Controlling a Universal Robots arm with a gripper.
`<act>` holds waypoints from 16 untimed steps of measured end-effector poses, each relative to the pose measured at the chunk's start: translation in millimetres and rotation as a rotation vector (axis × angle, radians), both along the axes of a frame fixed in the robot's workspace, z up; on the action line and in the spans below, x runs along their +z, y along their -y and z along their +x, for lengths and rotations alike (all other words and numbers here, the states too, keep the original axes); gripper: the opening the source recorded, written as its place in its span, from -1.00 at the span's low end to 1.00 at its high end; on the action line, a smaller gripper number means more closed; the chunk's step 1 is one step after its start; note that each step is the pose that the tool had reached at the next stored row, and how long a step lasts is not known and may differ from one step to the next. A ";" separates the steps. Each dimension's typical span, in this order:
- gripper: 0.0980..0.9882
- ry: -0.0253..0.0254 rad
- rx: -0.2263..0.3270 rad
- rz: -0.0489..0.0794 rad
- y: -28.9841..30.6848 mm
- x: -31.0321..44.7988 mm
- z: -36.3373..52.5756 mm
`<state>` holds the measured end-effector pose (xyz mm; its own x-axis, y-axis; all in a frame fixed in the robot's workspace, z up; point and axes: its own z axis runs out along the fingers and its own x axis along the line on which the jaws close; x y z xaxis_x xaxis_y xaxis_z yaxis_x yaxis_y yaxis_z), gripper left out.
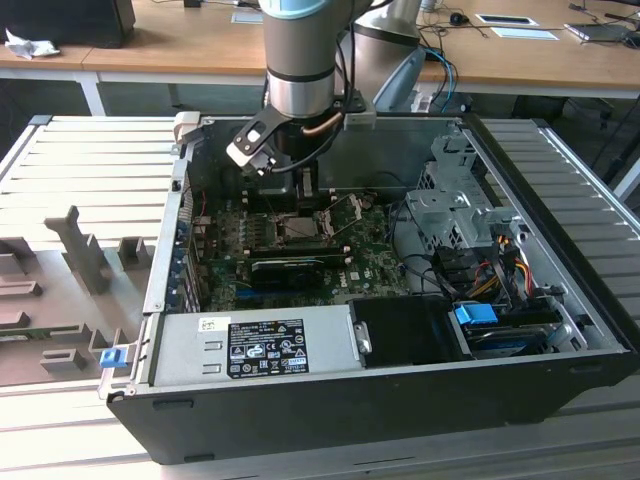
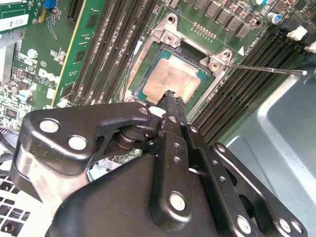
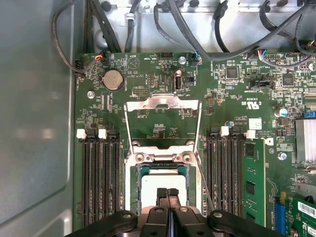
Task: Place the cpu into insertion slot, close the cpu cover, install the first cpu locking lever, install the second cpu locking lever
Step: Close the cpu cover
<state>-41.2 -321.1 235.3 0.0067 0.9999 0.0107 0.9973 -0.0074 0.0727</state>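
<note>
Nearest the lens in the second wrist view, the gripper (image 2: 170, 98) has its black fingers pressed together on nothing. The tips sit at the edge of the cpu (image 2: 173, 79), which lies in the insertion slot (image 2: 191, 49); I cannot tell whether they touch it.

In the first wrist view the cpu cover (image 3: 163, 103) stands open, with a thin locking lever (image 3: 205, 185) beside the slot.

At the upper centre of the exterior view, the arm (image 1: 300, 60) reaches into the computer case (image 1: 350, 420).

Seating looks right if the chip lies flat and square within the rim, with no hard pressing.

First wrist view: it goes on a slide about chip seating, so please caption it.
Tool, fingers together, above the chip lying in its socket, cover open.
</note>
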 end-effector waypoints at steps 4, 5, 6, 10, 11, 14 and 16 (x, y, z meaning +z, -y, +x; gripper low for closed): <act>-0.98 0.0000 0.000 0.000 -0.1 3.4 0.0; -0.98 0.0000 0.000 0.000 -0.1 4.2 0.0; -0.98 0.0000 0.000 0.000 -0.2 5.2 0.0; -0.98 0.0000 0.000 0.000 -0.5 9.3 0.0; -0.98 0.0000 0.000 0.000 -0.5 10.0 0.0; -0.98 0.0000 0.000 0.000 -0.6 12.7 0.0; -0.98 0.0000 0.000 0.000 -0.6 14.0 0.0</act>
